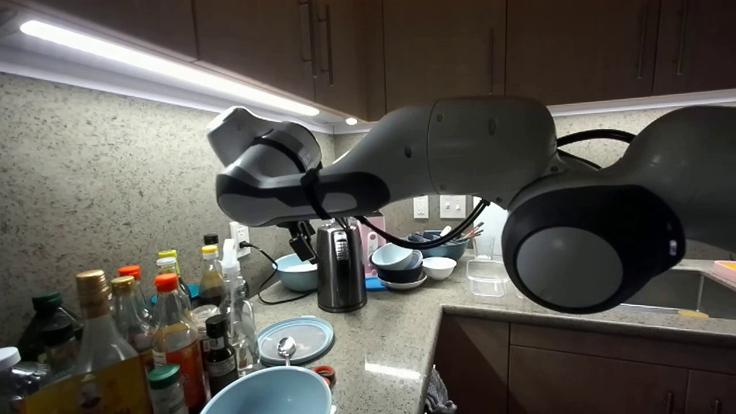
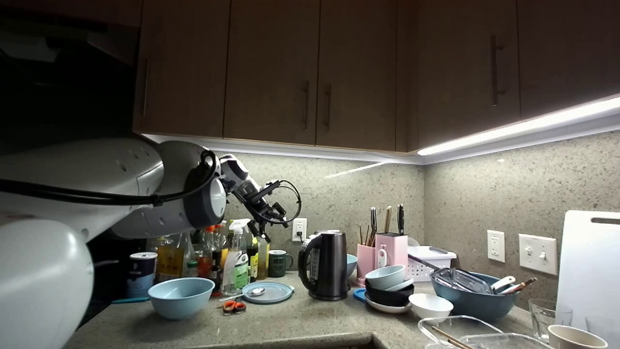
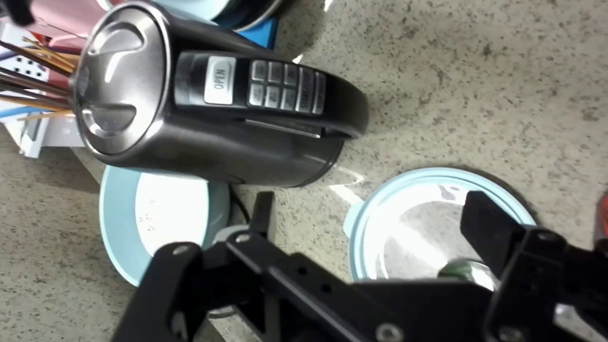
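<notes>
My gripper (image 3: pixel 373 213) stands open in the wrist view, its two black fingers (image 3: pixel 489 228) wide apart with nothing between them. In an exterior view the gripper (image 2: pixel 268 229) hangs in the air above the counter, left of the kettle. The dark steel kettle (image 2: pixel 334 266) is upright, its black handle (image 3: pixel 342 104) toward the gripper side. Below the fingers lies a round blue-rimmed lid (image 3: pixel 358 251) with a spoon (image 2: pixel 257 292) on it. Behind the kettle sits a light blue bowl (image 3: pixel 116 228) with something white inside. The arm hides most of the gripper in an exterior view, leaving a black part (image 1: pixel 302 241).
Several bottles (image 1: pixel 172 322) crowd against the wall, with a spray bottle (image 2: pixel 237 261) among them. A blue bowl (image 2: pixel 181 298) and orange scissors (image 2: pixel 234 307) are near the lid. Stacked bowls (image 2: pixel 387 291) and a pink knife block (image 2: pixel 392 252) stand past the kettle. Cabinets (image 2: pixel 271 72) hang overhead.
</notes>
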Controlling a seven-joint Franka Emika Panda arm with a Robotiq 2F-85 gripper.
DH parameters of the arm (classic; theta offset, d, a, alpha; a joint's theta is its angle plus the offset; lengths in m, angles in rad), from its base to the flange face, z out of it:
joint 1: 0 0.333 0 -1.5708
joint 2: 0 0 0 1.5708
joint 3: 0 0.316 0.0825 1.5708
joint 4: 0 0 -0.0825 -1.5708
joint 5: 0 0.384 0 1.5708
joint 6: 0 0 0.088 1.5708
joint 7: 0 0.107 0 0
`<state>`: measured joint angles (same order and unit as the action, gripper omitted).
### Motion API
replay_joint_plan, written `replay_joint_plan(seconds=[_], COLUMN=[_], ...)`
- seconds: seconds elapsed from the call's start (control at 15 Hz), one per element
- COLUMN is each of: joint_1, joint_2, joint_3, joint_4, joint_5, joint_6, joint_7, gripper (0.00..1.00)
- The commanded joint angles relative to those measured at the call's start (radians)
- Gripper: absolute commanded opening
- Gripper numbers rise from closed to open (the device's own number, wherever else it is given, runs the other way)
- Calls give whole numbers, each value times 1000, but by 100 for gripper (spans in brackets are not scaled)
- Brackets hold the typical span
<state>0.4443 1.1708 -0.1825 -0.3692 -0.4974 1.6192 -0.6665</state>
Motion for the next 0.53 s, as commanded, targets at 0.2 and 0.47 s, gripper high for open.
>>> replay_joint_plan(seconds=[0.2, 0.47], joint_1=[35, 35], joint_2=[-49, -34], joint_3=[-29, -26], joint_4=[-34, -25], joint_5=[6, 34], joint_6=[-33, -106], joint_7=[9, 173], gripper=[100, 100])
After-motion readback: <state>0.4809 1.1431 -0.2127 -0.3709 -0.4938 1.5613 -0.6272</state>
